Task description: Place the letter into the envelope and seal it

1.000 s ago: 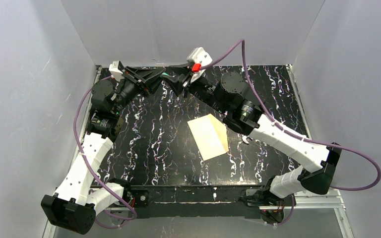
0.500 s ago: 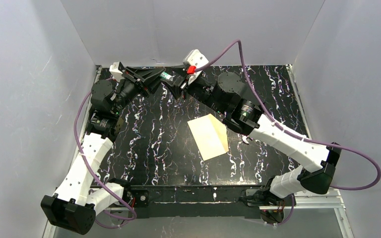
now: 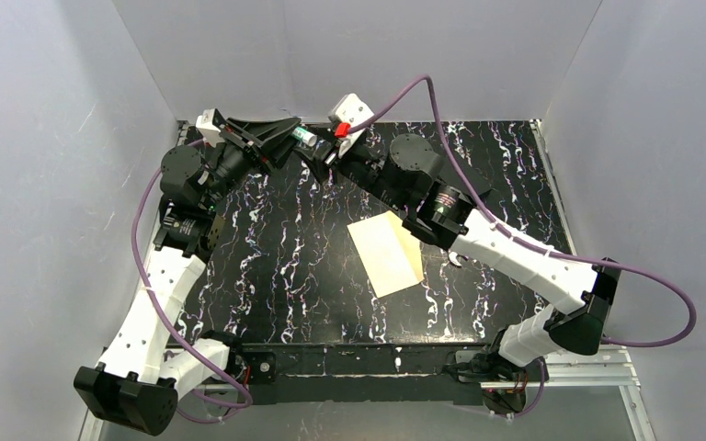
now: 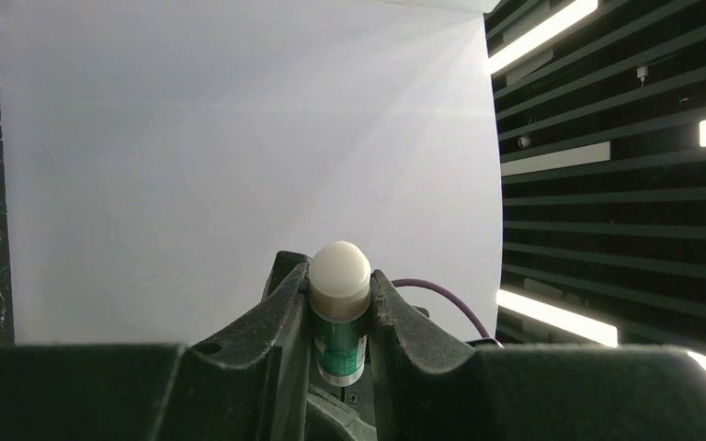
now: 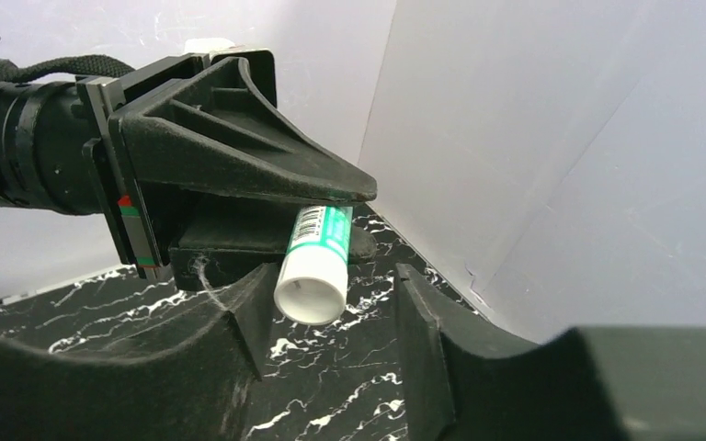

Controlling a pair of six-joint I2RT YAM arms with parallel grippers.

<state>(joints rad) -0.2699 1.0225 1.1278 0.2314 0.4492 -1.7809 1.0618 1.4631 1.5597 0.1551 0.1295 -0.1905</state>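
Envelope: the flat white paper envelope [image 3: 381,257] lies on the black marbled tabletop [image 3: 276,276], the nearest thing to my arm bases.
Letter: not in sight; the tan triangle along the envelope's right edge is its open flap. I can't tell whether the letter is inside or beneath.
Right gripper [image 5: 331,299]: beyond the envelope, jaws apart astride the white end of the green-and-white glue stick [image 5: 317,257], with a gap on one side.
Left gripper [image 4: 338,276]: beyond the envelope and to its left, clamped on the glue stick, which is clear of the tabletop.
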